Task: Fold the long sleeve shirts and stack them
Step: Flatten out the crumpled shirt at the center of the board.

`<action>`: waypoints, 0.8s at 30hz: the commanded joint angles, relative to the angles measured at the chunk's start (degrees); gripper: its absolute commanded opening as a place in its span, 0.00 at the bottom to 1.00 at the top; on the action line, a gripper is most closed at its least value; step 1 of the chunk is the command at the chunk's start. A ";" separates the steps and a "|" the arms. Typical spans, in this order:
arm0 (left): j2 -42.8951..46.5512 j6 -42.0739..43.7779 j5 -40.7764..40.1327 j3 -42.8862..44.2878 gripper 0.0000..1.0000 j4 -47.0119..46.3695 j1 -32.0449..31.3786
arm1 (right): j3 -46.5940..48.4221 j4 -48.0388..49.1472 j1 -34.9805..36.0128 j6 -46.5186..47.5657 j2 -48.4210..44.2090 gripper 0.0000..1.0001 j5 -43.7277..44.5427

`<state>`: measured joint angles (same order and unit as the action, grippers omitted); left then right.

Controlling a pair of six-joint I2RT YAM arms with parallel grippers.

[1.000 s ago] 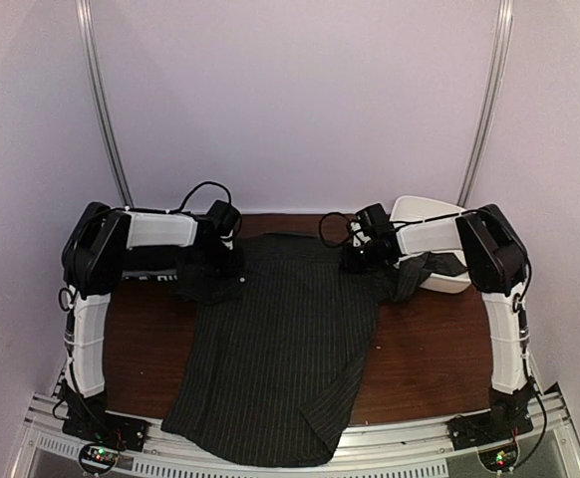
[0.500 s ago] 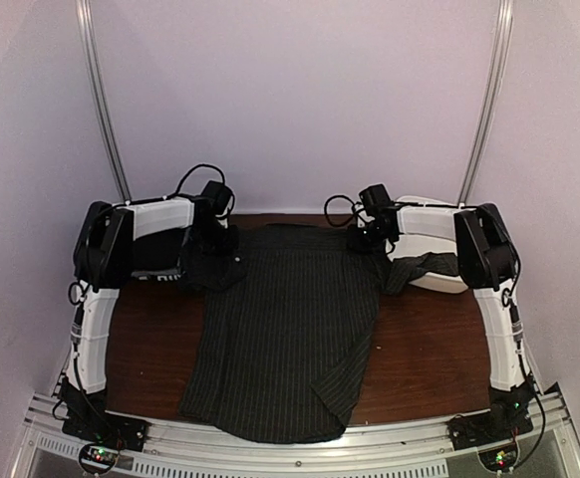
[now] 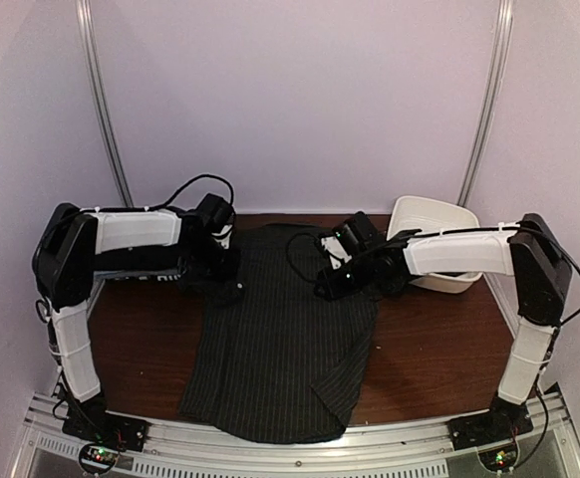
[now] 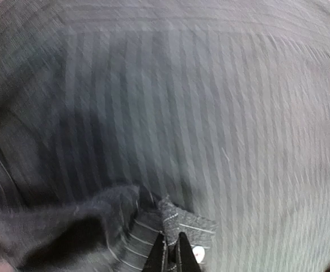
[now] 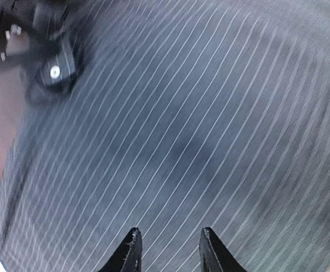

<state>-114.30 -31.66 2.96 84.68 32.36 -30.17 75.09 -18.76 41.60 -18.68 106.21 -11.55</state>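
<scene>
A dark pinstriped long sleeve shirt (image 3: 285,349) lies spread flat on the brown table (image 3: 430,349), collar end at the back and hem at the front edge. My left gripper (image 3: 222,271) is at its back left corner. In the left wrist view the left gripper (image 4: 172,252) is shut on a bunched fold of the pinstriped cloth (image 4: 187,224) with a small white button beside it. My right gripper (image 3: 328,281) hovers over the shirt's upper right part. In the right wrist view the right gripper (image 5: 168,249) is open and empty above the striped cloth (image 5: 187,147).
A white plastic tub (image 3: 439,207) stands at the back right corner, just behind the right arm. A dark flat thing (image 3: 141,264) lies under the left arm at the back left; I cannot tell what it is. The shirt's hem reaches the front rail (image 3: 400,430).
The right gripper has left the tub side and swung left and forward over the shirt. The sleeve that stretched toward the tub no longer shows there. The left gripper moved a little and rose.
</scene>
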 commanded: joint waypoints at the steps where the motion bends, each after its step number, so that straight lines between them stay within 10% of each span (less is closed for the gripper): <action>1: 6.03 -2.60 3.51 -10.15 0.04 -5.22 -1.90 | -8.10 2.06 4.96 -3.05 -3.80 0.37 -0.07; 24: 26.71 -5.72 -17.35 -25.68 0.06 5.16 3.47 | -16.83 -2.45 34.70 -21.18 -9.14 0.59 16.61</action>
<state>-93.14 -36.84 -8.43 59.13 33.08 -28.38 56.75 -19.94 74.28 -36.42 95.79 1.15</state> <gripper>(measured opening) 0.047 0.588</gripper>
